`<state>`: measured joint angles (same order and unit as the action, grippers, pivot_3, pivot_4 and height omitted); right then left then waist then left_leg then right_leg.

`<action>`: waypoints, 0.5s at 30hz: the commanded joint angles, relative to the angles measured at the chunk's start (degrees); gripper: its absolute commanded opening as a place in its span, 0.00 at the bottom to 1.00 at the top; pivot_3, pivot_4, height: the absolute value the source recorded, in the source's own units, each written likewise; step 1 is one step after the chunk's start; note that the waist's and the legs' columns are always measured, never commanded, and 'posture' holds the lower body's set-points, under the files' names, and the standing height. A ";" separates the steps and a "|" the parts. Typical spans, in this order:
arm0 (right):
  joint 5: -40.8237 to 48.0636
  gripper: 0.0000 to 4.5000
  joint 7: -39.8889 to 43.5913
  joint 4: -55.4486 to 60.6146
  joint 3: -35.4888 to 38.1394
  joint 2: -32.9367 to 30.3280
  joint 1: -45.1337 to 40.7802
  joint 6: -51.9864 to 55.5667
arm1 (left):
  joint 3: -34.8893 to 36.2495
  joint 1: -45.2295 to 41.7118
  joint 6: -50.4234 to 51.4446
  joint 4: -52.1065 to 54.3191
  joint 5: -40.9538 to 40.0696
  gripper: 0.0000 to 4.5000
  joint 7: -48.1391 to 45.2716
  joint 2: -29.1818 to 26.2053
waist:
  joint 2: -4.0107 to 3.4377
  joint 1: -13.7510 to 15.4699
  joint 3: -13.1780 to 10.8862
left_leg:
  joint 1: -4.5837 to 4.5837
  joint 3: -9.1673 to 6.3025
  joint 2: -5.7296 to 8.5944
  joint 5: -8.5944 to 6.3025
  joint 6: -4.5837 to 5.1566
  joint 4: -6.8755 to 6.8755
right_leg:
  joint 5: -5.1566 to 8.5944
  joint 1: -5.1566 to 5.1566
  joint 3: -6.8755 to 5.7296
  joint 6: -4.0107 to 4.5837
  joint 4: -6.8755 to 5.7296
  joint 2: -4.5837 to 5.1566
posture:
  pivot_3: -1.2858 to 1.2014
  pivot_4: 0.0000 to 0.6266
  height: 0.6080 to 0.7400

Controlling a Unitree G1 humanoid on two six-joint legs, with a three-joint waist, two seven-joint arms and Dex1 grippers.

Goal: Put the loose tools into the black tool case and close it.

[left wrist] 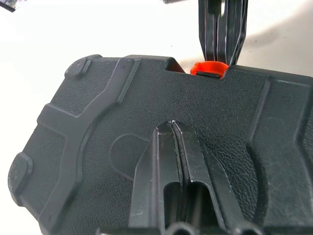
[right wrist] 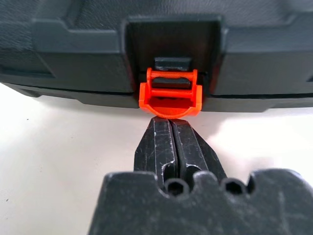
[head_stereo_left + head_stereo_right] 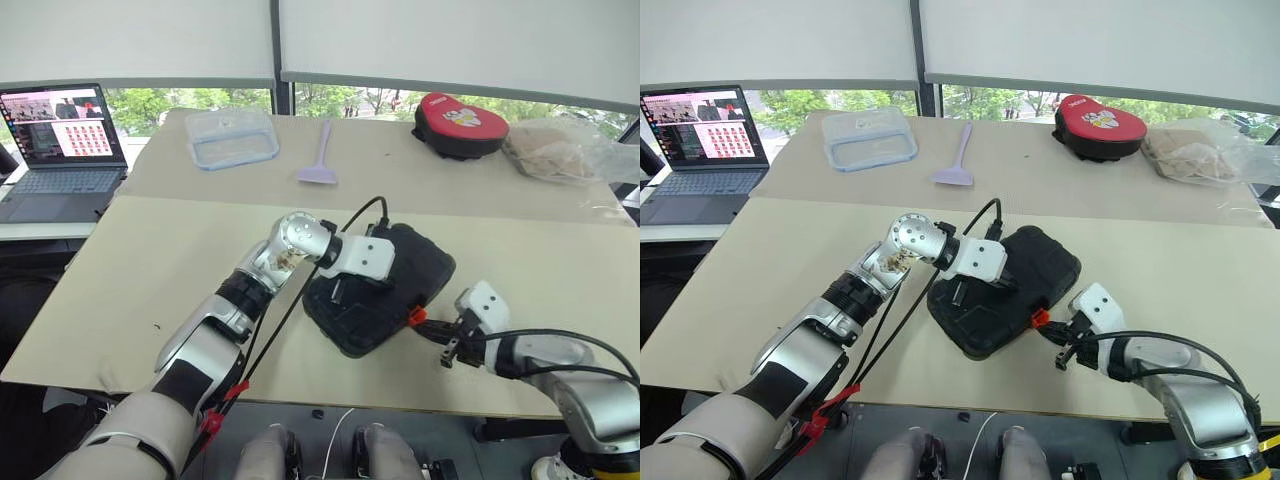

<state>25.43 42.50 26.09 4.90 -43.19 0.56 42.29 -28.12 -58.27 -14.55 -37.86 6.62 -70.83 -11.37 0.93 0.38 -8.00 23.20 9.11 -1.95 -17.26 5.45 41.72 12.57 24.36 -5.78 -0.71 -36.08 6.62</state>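
Note:
The black tool case [image 3: 425,268] lies with its closed lid facing up on the beige table [image 3: 150,270], near the front edge. My left gripper [image 1: 172,125] is shut, and its tips rest on the textured lid from the left side. The small orange latch [image 2: 169,96] sits on the case's near right edge. My right gripper [image 2: 171,120] is shut, its tips right against the underside of that latch; it is also seen past the case's near right edge. The loose tools are out of view.
At the back of the table lie a clear lidded box [image 3: 232,137], a lilac scraper [image 3: 320,160], a red-and-black pouch [image 3: 460,125] and a crumpled plastic bag [image 3: 565,150]. A laptop [image 3: 62,145] stands on a side desk at the left.

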 commanded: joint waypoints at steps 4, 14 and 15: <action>2.89 0.00 1.78 5.16 3.58 -0.96 -2.48 -2.08 | -2.68 1.63 0.12 -3.01 3.33 0.02 -0.53 0.32 | 0.00 -0.04 0.00 | 0.00 0.00 0.00 0.00 0.00 0.00 | 0.00 0.00 0.00 0.00 0.00 -0.01 | 0.52 0.24 0.93; -2.34 0.00 3.19 -0.16 0.92 -2.19 3.38 -5.83 | -2.26 1.42 0.26 -3.02 3.42 0.02 -0.81 -0.44 | 0.00 0.14 0.01 | -0.03 -0.01 0.00 -0.02 0.02 0.00 | 0.01 -0.07 -0.02 0.00 0.02 -0.02 | 0.52 0.24 0.93; -2.95 0.00 2.82 -1.35 0.28 -1.63 3.14 -6.41 | -2.27 1.40 0.34 -2.91 3.42 0.02 -0.82 -0.41 | 0.00 0.14 0.01 | -0.03 0.00 0.00 -0.02 0.02 0.00 | 0.01 -0.06 -0.01 0.00 0.02 -0.02 | 0.52 0.24 0.93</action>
<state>23.56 45.88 25.52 5.31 -45.30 3.99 38.28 -28.15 -58.43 -14.85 -38.39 6.96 -70.66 -10.98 0.93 0.52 -8.00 23.16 9.11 -1.94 -17.27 5.47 41.72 12.58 24.30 -5.79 -0.72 -36.07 6.60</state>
